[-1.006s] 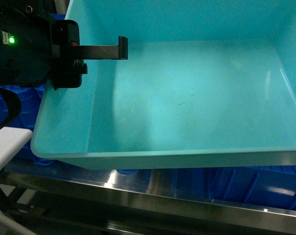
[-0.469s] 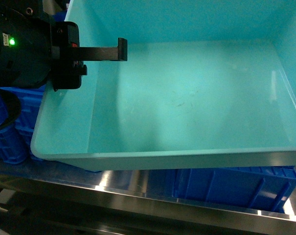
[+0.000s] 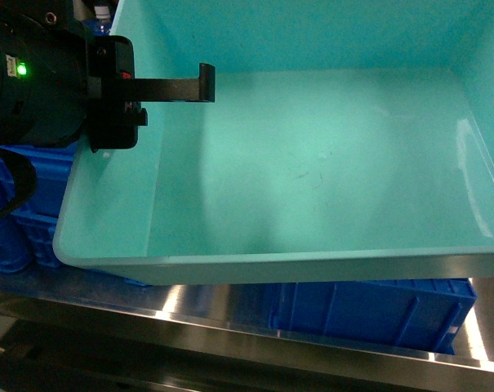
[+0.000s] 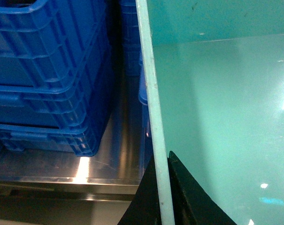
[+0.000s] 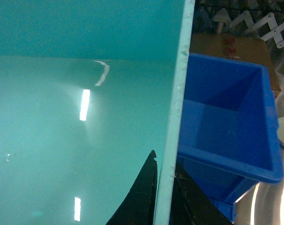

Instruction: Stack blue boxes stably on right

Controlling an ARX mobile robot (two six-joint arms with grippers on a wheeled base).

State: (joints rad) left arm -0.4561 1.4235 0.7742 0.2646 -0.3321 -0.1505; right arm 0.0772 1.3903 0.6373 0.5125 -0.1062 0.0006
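The light turquoise tub (image 3: pixel 312 163) fills the head view, lifted and held by both arms. My left gripper (image 3: pixel 199 88) is shut on its left wall; in the left wrist view the left gripper (image 4: pixel 163 187) pinches the pale rim (image 4: pixel 153 108), one finger on each side. My right gripper (image 5: pixel 164 187) is shut on the tub's right wall (image 5: pixel 179 93) in the same way; it is out of sight in the head view. The dark blue crate (image 5: pixel 226 126) stands open-topped just right of that wall and shows under the tub's front edge (image 3: pixel 377 310).
Ribbed dark blue crates (image 4: pixel 48 75) are stacked on the steel shelf (image 4: pixel 113 159) left of the tub, also visible as ribbed crates (image 3: pixel 26 212) in the head view. The shelf's steel front rail (image 3: pixel 230 322) runs below. Brown cardboard (image 5: pixel 226 44) sits behind the dark blue crate.
The tub keeps its place in both grips. The shelf and crates beneath have slid leftward in the head view, so more of the dark blue crate shows under the tub.
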